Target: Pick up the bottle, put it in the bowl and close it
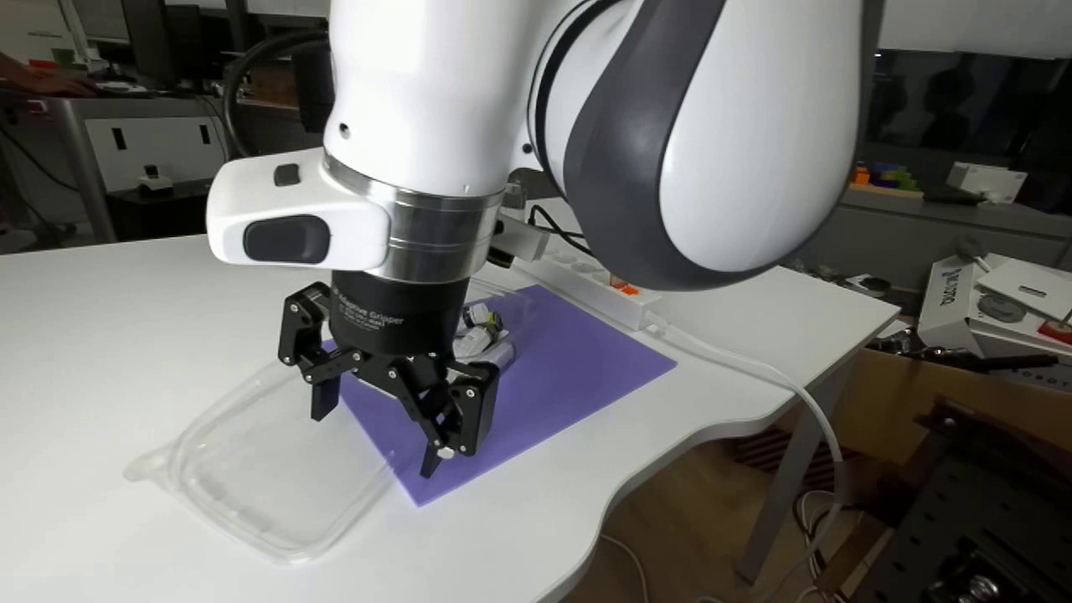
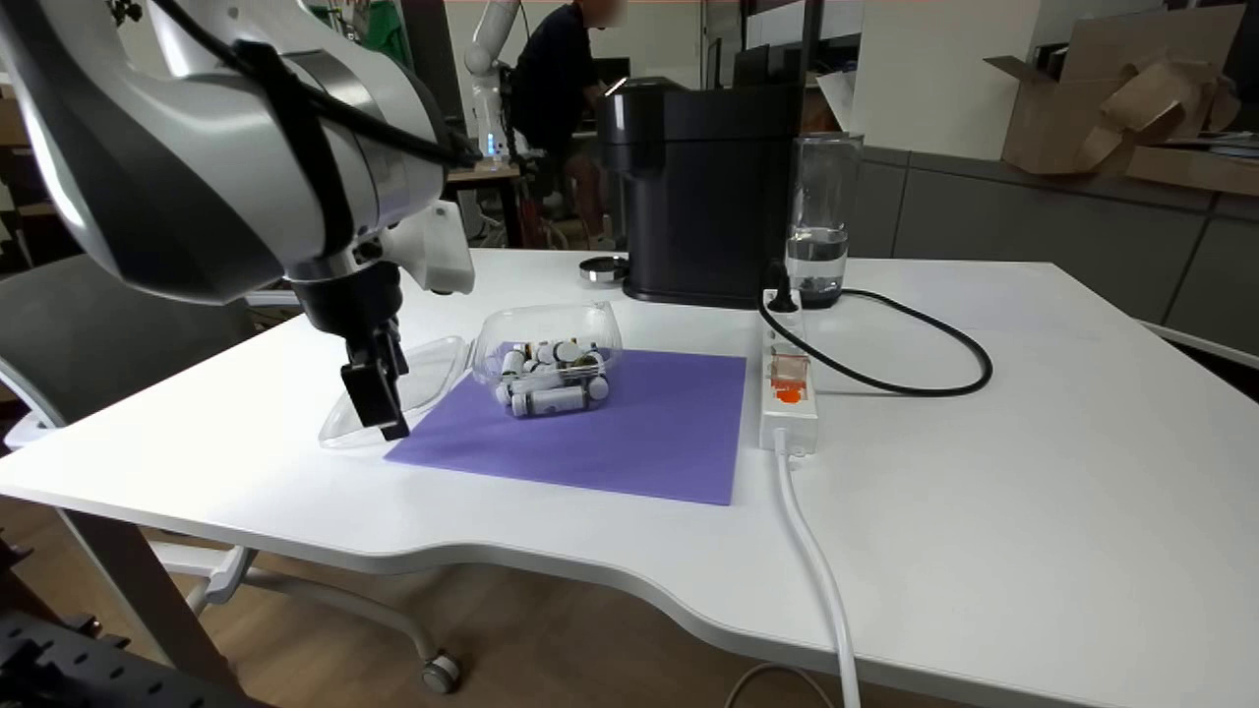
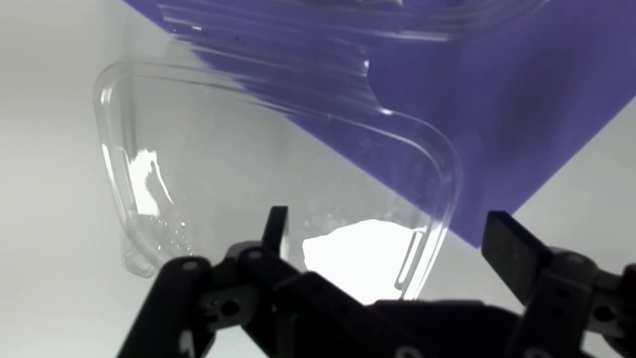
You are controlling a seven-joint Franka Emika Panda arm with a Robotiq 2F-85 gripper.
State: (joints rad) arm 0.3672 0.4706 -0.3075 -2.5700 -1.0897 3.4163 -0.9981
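Observation:
The bowl, a shallow clear plastic container [image 2: 492, 344], stands on the purple mat with several small whitish bottles [image 2: 556, 399] bunched in it. In an exterior view the arm partly hides these bottles [image 1: 494, 352]. I cannot tell a bottle with an orange end among them. The clear flat lid [image 2: 428, 379] is joined to the bowl and lies folded open beside it. It also shows in an exterior view [image 1: 268, 477] and in the wrist view [image 3: 268, 149]. My gripper [image 1: 377, 440] is open and empty above the lid's side edge; its fingers [image 3: 390, 228] appear either side of that edge.
The purple mat [image 2: 649, 442] lies under the bowl and part of the lid. A white power strip [image 2: 789, 403] with a cable stands beside the mat. A black machine [image 2: 708, 187] with a water tank [image 2: 818, 246] stands behind. The table [image 2: 944, 511] has a curved edge.

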